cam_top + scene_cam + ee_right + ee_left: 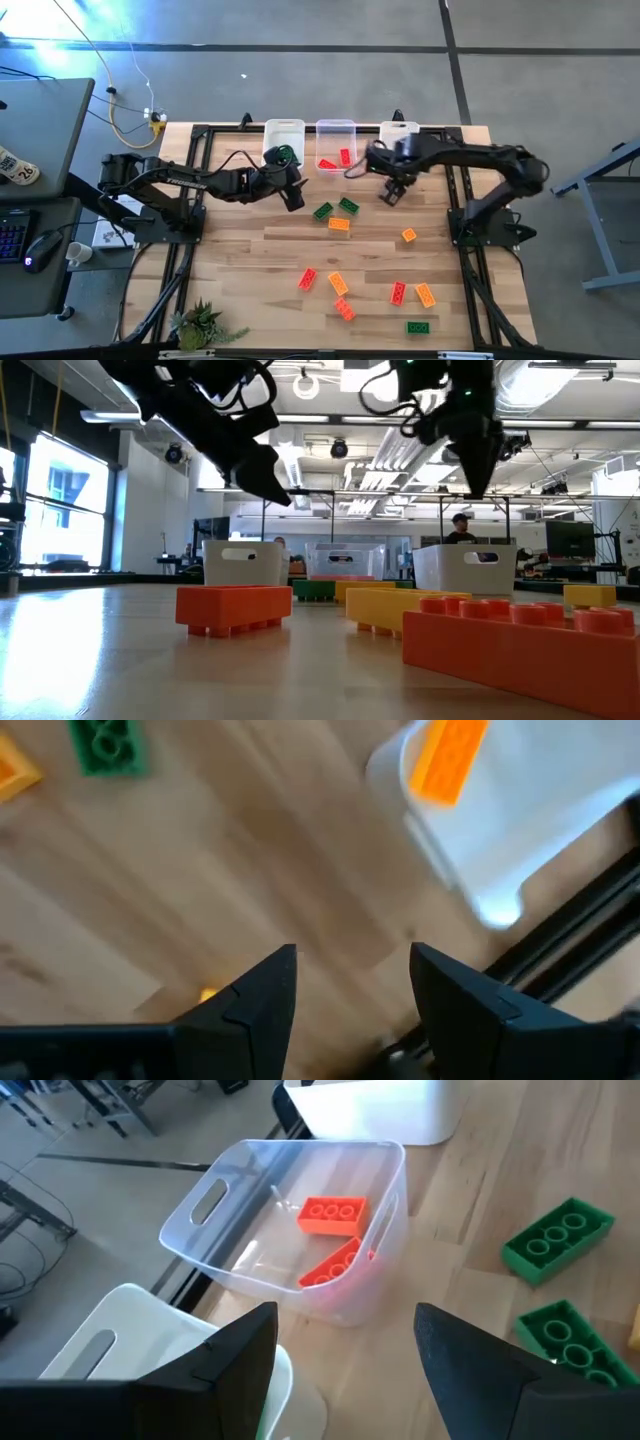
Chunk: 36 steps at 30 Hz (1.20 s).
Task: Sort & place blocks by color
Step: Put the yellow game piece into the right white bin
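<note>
Green (322, 211), orange (339, 224) and red (307, 279) blocks lie flat and scattered on the wooden table. Three bins stand in a row at the far edge. The clear middle bin (300, 1210) holds two red blocks (332, 1214). The right white bin (520, 810) holds an orange block (450, 755). My left gripper (295, 197) hovers open and empty near the left white bin (283, 132), aimed at the clear bin. My right gripper (392, 192) points down, open and empty, above bare table just in front of the right bin.
Two green blocks (556, 1238) lie close to my left gripper on the table. More blocks sit toward the near edge, among them a green one (418, 327). A small plant (200, 322) stands at the near left corner. Black frame rails run along both table sides.
</note>
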Tool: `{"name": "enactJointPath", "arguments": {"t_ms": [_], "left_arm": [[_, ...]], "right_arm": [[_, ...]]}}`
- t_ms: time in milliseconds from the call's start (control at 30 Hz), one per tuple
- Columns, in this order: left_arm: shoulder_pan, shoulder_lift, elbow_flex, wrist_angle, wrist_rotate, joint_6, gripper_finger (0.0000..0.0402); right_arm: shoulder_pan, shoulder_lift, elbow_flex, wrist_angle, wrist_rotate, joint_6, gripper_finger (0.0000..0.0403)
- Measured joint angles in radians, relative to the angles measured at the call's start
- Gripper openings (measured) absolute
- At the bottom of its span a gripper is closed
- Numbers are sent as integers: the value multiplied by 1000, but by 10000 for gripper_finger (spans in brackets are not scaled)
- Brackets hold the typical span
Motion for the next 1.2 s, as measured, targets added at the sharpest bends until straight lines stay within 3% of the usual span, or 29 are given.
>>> {"name": "enactJointPath", "arguments": {"t_ms": [300, 567, 900, 1200], "left_arm": [[3, 0, 0, 35, 2, -3, 223], [17, 0, 0, 37, 0, -1, 223], [17, 1, 0, 37, -5, -1, 223], [29, 1, 0, 38, -1, 34, 223]], "right_arm": [[125, -207, -227, 131, -147, 261, 183], [217, -251, -336, 161, -206, 444, 183], [291, -251, -393, 202, -200, 567, 208], [400, -251, -393, 250, -121, 743, 247]]}}
